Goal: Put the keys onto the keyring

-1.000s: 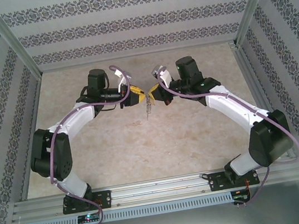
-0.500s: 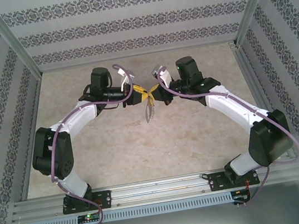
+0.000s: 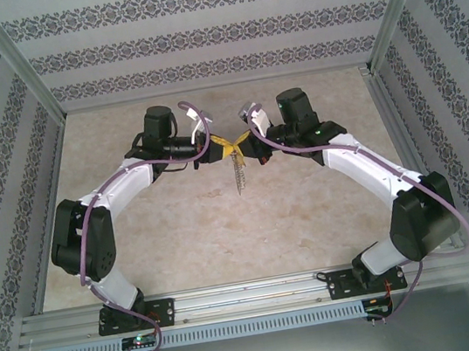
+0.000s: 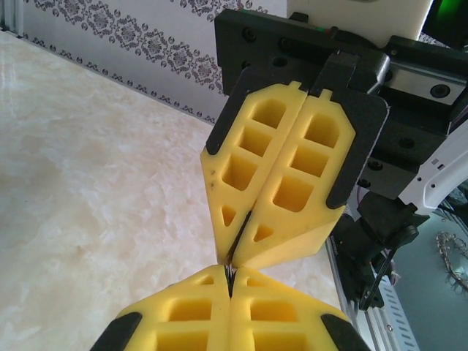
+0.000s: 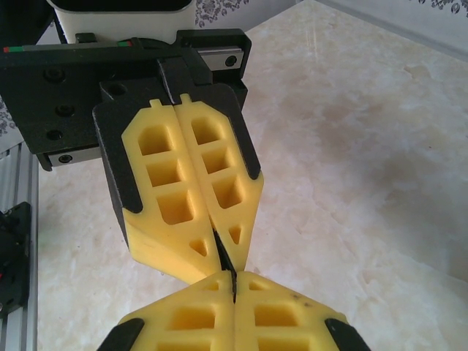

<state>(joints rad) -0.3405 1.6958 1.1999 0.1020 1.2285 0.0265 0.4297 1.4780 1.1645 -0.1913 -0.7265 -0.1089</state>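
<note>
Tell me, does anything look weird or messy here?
Nothing is spilled or broken. One odd sight: the left end effector and right end effector touch tip to tip, both shut, and the keyring hangs from where they meet.

Two arms (image 3: 106, 203) (image 3: 376, 174), two yellow-tipped pincers (image 3: 223, 147) (image 3: 242, 146), one dangling keyring (image 3: 236, 173), one marbled table (image 3: 228, 247), three patterned walls (image 3: 196, 35).

Left gripper (image 3: 225, 147) has moved toward 3 o'clock and its jaws have closed, tips now meeting the right gripper (image 3: 238, 146) above the bench (image 3: 225, 230). The keyring (image 3: 237, 173) pinched between them, askew half a second ago, hangs straight toward 6 o'clock.
</note>
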